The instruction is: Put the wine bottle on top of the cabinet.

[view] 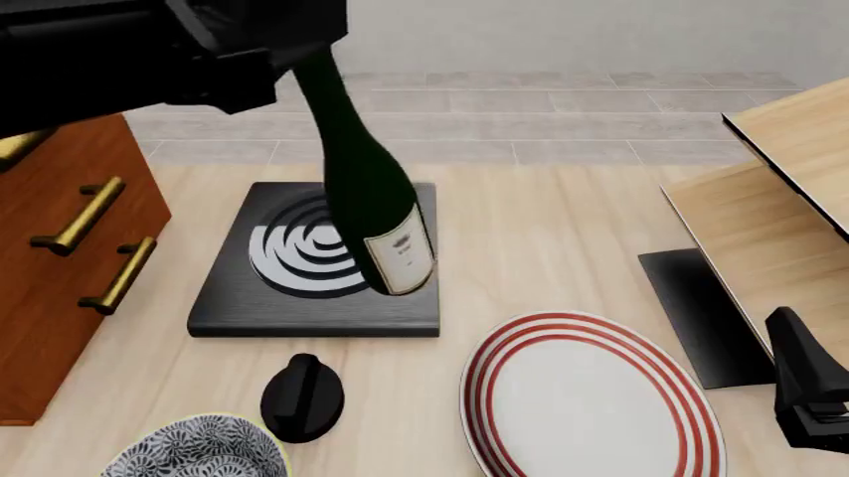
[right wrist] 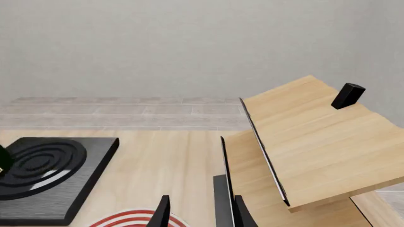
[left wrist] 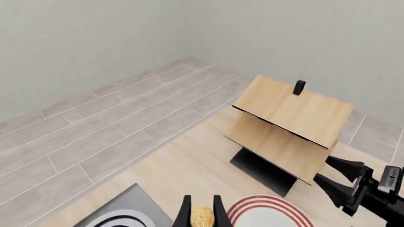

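- The wine bottle (view: 369, 204) is up in the air, off the desk (view: 544, 229). It tilts, with its bottom end lower and toward the right of the front view.
- The bottle is dark green and has a white label near its bottom end.
- The left hand (left wrist: 202, 215) holds the bottle at the top. In the left wrist view, its two black fingers (left wrist: 185, 213) press on both sides of the gold-tan cap.
- In the front view the left arm is a big dark shape at the top left, and it hides the bottle's neck.
- The bottle hangs over a black square pad (view: 239, 298) with white rings on it.
- The cabinet (view: 54, 258) is at the left edge of the front view. It is reddish-brown with brass bar handles (view: 83, 215). The bottle is not on it. Its top is hidden by the arm.
- The right hand (right wrist: 198, 213) holds nothing. Its fingers stand a little apart with a gap between them.
- The right hand is low, at the right side of the desk, near a white plate with red rings (view: 591, 397).
- A light wood slanted stand (view: 782, 199) is on the right side of the desk.
- A small black knob (view: 302, 396) sits on the desk in front of the pad.
- A blue and white patterned bowl (view: 199, 452) is just beside the knob, at the near edge.
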Tool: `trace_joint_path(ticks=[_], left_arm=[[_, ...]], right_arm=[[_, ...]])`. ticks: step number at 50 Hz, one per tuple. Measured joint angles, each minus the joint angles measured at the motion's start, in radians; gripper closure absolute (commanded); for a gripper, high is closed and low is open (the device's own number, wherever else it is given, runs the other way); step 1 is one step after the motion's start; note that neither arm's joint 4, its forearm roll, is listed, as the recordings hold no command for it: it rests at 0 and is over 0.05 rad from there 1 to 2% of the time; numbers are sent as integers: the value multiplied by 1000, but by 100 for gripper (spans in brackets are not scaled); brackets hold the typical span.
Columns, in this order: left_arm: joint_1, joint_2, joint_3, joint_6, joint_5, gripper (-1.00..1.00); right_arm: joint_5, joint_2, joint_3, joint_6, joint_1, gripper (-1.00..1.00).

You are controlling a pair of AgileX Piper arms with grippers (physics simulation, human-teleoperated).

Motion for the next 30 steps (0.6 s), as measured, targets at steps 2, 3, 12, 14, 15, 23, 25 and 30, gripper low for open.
trace_joint_path(ticks=[2, 3, 12, 14, 15, 23, 25, 30], left_arm=[[1, -11, 0, 2, 14, 100], [1, -17, -1, 3, 21, 100], [1, -68, -13, 17, 94, 100], [1, -80, -18, 19, 113, 100], [2, -85, -21, 20, 123, 100], [5, -122, -55, 29, 213, 100], [8, -129, -68, 33, 239, 100], [16, -144, -105, 40, 302, 100]], right_arm=[[0, 0, 0, 0, 0, -100], [0, 0, 0, 0, 0, -100], [0, 0, 0, 0, 0, -100], [0, 0, 0, 0, 0, -100], [0, 0, 0, 0, 0, -100], [0, 0, 0, 0, 0, -100], [0, 0, 0, 0, 0, -100], [0, 0, 0, 0, 0, -100]])
